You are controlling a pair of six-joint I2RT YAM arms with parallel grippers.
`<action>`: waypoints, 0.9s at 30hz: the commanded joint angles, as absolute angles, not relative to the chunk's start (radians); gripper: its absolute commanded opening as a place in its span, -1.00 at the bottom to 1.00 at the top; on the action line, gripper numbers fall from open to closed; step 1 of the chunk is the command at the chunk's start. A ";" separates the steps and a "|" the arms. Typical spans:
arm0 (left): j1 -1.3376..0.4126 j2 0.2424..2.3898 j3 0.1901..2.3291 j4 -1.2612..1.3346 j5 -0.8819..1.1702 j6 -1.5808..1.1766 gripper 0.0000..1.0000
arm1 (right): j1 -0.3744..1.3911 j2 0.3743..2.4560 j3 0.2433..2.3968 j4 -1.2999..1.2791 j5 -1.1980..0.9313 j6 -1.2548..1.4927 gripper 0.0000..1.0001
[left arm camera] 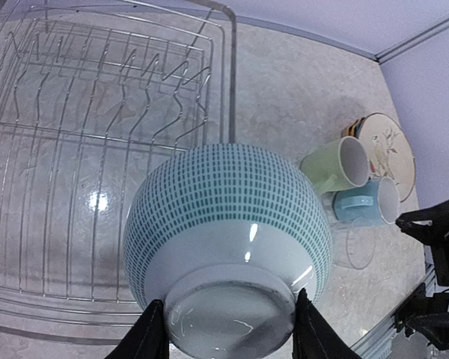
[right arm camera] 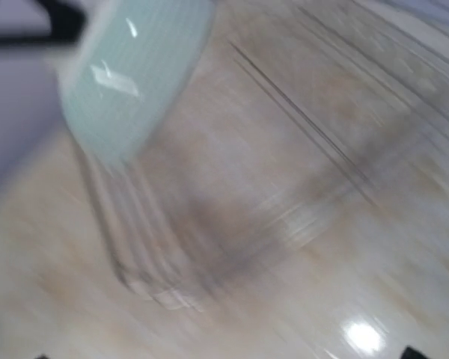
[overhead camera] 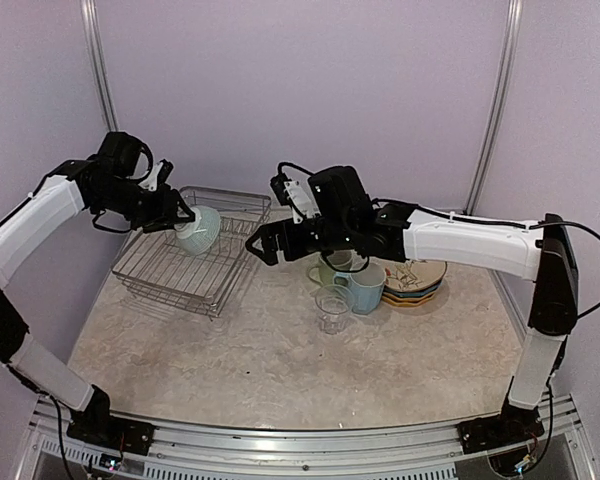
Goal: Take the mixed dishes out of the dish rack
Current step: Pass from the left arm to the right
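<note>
A white bowl with teal dashes [overhead camera: 197,230] [left arm camera: 228,217] hangs bottom-up over the dish rack [overhead camera: 180,272] [left arm camera: 75,149], a silver wire basket at the table's left. My left gripper [overhead camera: 181,221] [left arm camera: 228,333] is shut on the bowl's foot ring, one finger on each side. In the left wrist view the rack holds no other dish. My right gripper [overhead camera: 262,245] hovers open and empty just right of the rack, pointing at it. The right wrist view is motion-blurred and shows the bowl [right arm camera: 127,67] at upper left and rack wires [right arm camera: 172,247].
Right of the rack stand a light green mug [overhead camera: 332,268] [left arm camera: 337,166], a light blue cup [overhead camera: 368,288] [left arm camera: 367,202] and a clear glass [overhead camera: 332,310] [left arm camera: 353,250]. To the right of them lies a stack of plates [overhead camera: 420,278] [left arm camera: 389,146].
</note>
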State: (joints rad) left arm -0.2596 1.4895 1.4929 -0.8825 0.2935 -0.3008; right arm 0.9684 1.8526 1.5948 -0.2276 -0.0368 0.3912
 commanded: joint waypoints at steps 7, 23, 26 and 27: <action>-0.247 1.347 1.345 -0.504 0.688 -0.429 -0.45 | 0.874 1.937 1.569 0.356 -0.503 0.701 0.87; -0.310 1.352 1.230 -0.257 0.869 -0.593 -0.46 | 0.870 2.044 1.541 0.771 -0.643 0.977 -0.21; -0.317 1.347 1.231 -0.264 0.861 -0.576 -0.46 | 0.866 2.040 1.527 0.796 -0.647 0.992 -0.53; -0.319 1.346 1.232 -0.268 0.860 -0.570 -0.45 | 0.865 2.035 1.516 0.813 -0.646 0.996 -0.62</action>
